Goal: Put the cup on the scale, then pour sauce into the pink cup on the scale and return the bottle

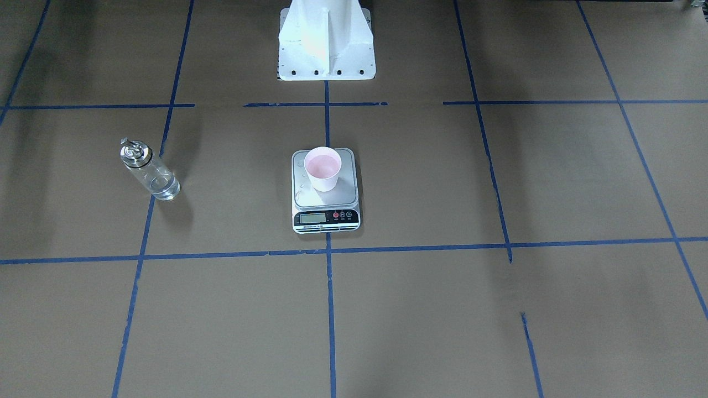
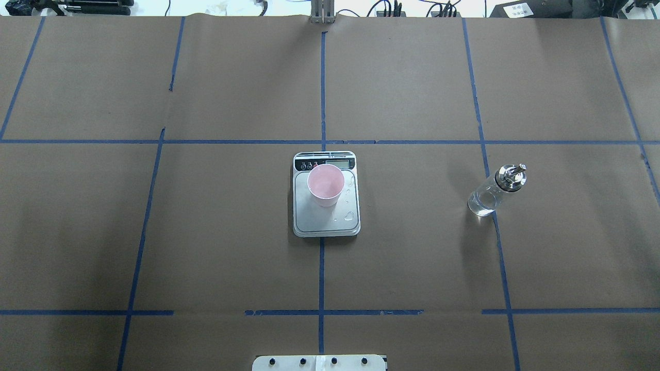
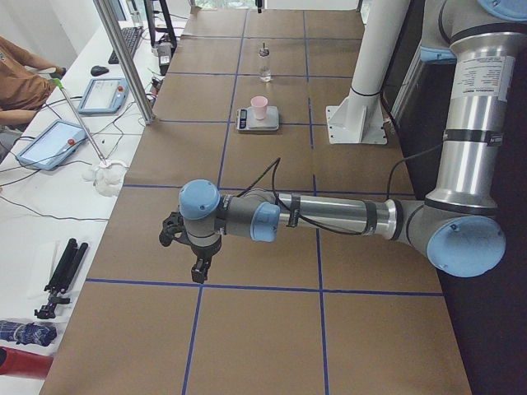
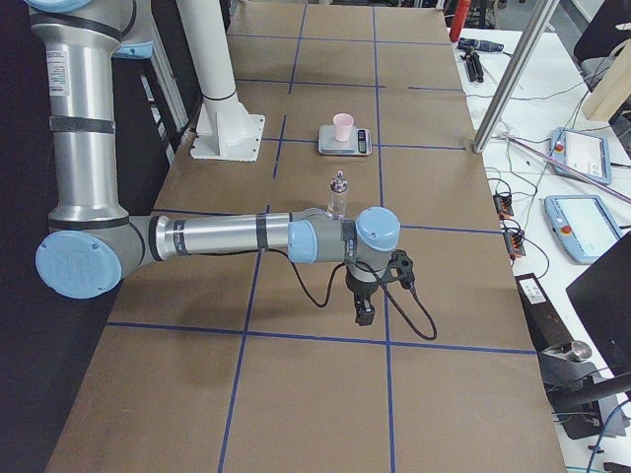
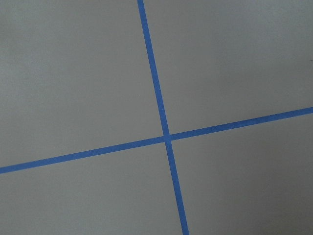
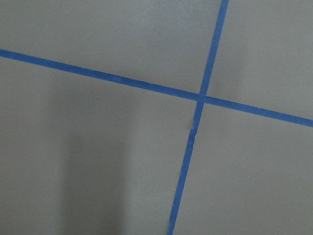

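The pink cup [image 1: 323, 168] [image 2: 326, 184] stands upright on the scale [image 1: 347, 194] [image 2: 309, 221], toward the display end of its steel platform. A few clear drops lie on the platform beside it. The glass bottle [image 1: 148, 176] [image 2: 492, 193] with its silver spout stands alone on the table on the robot's right, with clear sauce [image 2: 480, 203] in its lower part. Neither gripper touches anything. My left gripper [image 3: 198, 267] and my right gripper [image 4: 364, 313] hang over bare table far from the scale. They show only in the side views, so I cannot tell whether they are open or shut.
The white robot pedestal [image 1: 326, 44] stands behind the scale. Blue tape lines cross the brown table cover. A person's arm [image 3: 20, 70], tablets [image 3: 49, 141] and a metal post [image 3: 123, 58] are along the operators' side. Both wrist views show only table and tape.
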`<state>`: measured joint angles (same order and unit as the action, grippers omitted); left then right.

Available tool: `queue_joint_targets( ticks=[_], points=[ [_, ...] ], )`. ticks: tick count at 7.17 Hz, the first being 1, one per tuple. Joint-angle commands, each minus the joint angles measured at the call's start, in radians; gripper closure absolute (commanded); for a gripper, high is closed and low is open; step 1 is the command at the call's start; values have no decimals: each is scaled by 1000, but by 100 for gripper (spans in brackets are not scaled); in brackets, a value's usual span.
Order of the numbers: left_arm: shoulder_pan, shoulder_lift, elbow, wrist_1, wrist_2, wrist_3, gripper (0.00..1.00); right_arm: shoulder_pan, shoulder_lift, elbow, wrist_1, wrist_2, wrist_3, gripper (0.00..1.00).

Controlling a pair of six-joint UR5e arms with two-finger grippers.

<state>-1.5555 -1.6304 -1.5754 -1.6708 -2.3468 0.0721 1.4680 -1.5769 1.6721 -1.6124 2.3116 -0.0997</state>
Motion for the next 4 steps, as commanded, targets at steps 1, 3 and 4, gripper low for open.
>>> queue_joint_targets(
  ticks=[1,3,4],
  points=[
    [0,1,0,-1,1,0,0,0,0,-5,2,0,0,0],
    [0,0,0,-1,0,0,0,0,0,1,2,0,0,0],
    [0,1,0,-3,-2,0,0,0,0,1,2,2,0,0]
  ],
)
